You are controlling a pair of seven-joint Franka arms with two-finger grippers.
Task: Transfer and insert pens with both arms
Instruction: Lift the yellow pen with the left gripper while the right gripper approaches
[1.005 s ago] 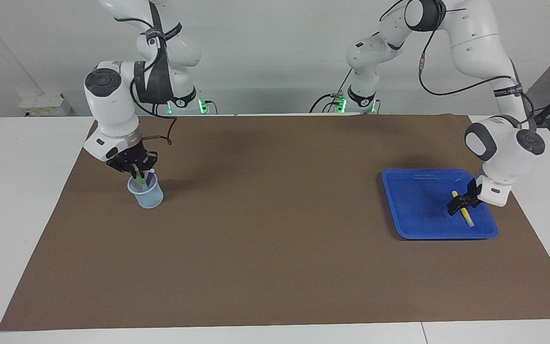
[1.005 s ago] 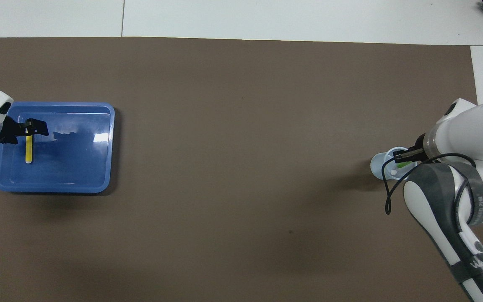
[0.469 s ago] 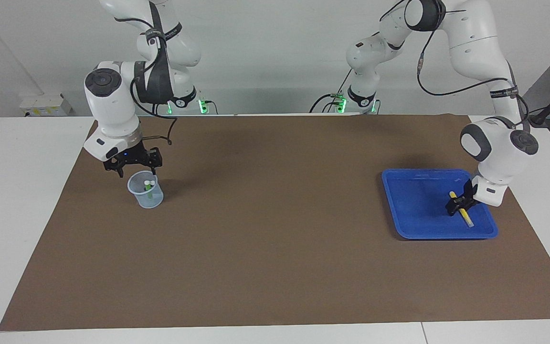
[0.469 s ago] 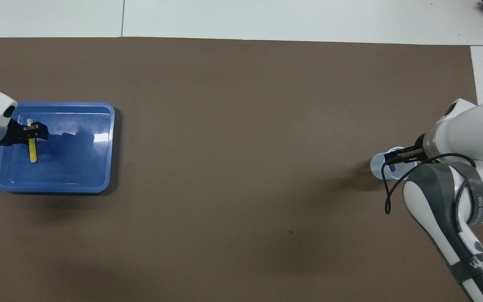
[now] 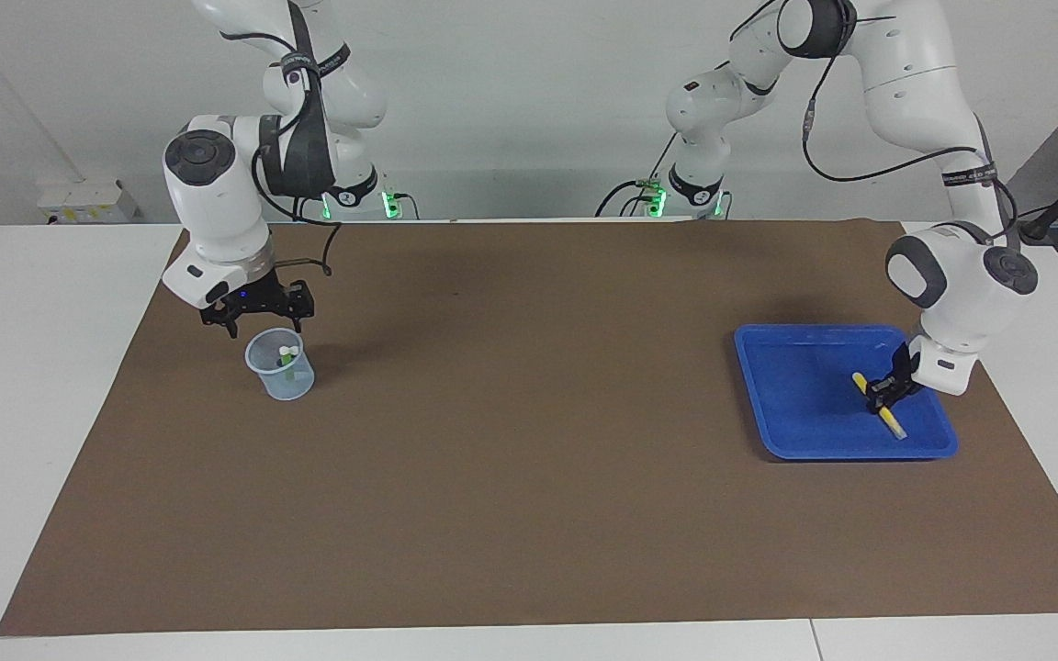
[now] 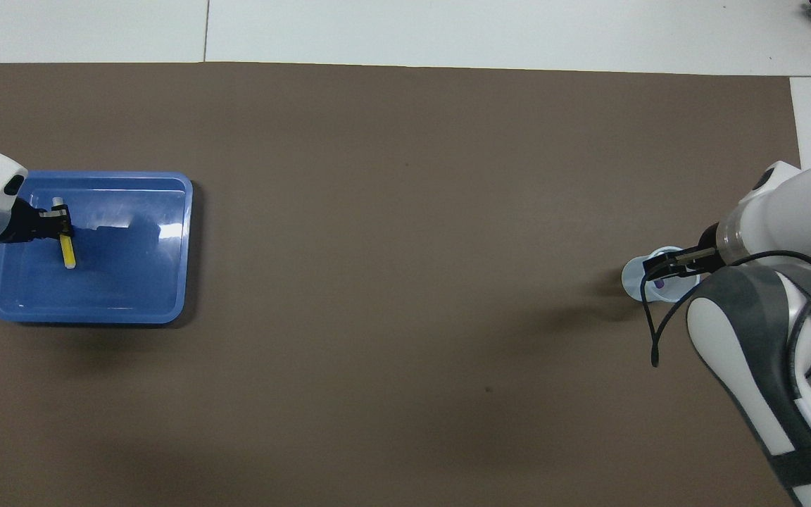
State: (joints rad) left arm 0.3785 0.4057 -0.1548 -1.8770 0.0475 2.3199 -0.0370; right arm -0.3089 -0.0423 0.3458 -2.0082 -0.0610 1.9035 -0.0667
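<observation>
A yellow pen (image 5: 878, 404) (image 6: 66, 246) lies in the blue tray (image 5: 795, 386) (image 6: 131, 274) at the left arm's end of the table. My left gripper (image 5: 885, 390) (image 6: 57, 227) is down in the tray, shut on the yellow pen near its middle. At the right arm's end stands a clear cup (image 5: 281, 375) (image 6: 632, 278). A green pen (image 5: 287, 360) with a whitish cap stands in it, and a purple pen (image 6: 659, 284) shows inside from above. My right gripper (image 5: 256, 319) (image 6: 667, 265) hangs open just over the cup's rim, holding nothing.
A brown mat (image 5: 529, 441) covers most of the white table. Two smaller arm bases with green lights (image 5: 354, 197) (image 5: 694, 195) stand at the robots' end. The tray lies close to the mat's edge.
My right gripper opened and rose off the cup, leaving the green pen inside. My left gripper closed on the yellow pen, which turned slightly in the tray.
</observation>
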